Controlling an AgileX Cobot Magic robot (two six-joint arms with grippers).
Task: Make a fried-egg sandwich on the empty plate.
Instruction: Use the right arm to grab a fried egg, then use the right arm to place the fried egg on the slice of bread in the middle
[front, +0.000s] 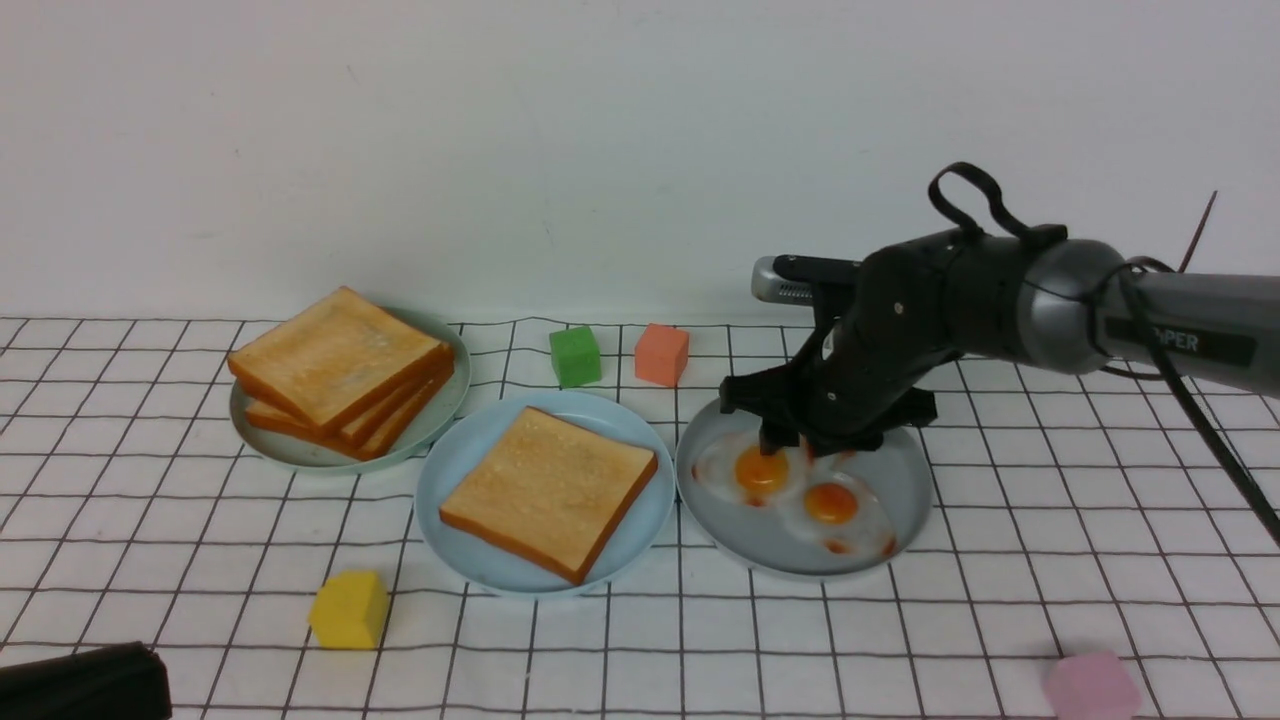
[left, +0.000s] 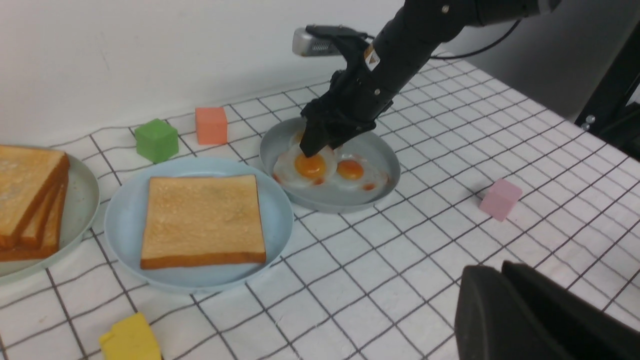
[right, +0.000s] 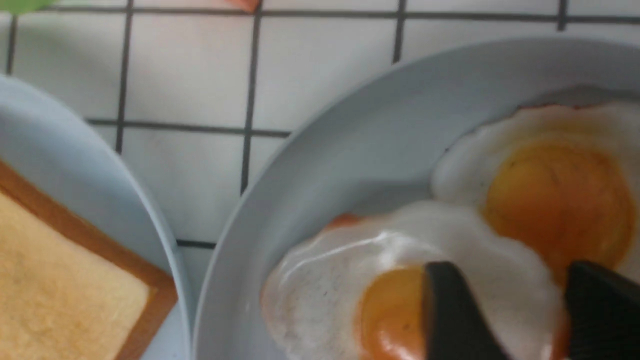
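Note:
The sky-blue plate (front: 450, 470) sits at the middle of the table with one toast slice (front: 548, 492) on it; both also show in the left wrist view, plate (left: 125, 210) and slice (left: 202, 220). To its right a grey plate (front: 900, 480) holds three fried eggs (front: 762, 470). My right gripper (front: 800, 447) is open and points down onto the left egg (right: 350, 300). One finger (right: 450, 310) is at its yolk, and egg white shows between the jaws. My left gripper (left: 495, 270) is shut and empty, raised at the near left of the table.
A pile of plain toast (front: 340, 375) lies on a grey-green plate (front: 440, 410) at the back left. A green cube (front: 575, 356) and an orange cube (front: 661, 354) stand behind the plates. A yellow block (front: 348, 610) and a pink cube (front: 1090, 687) are near the front.

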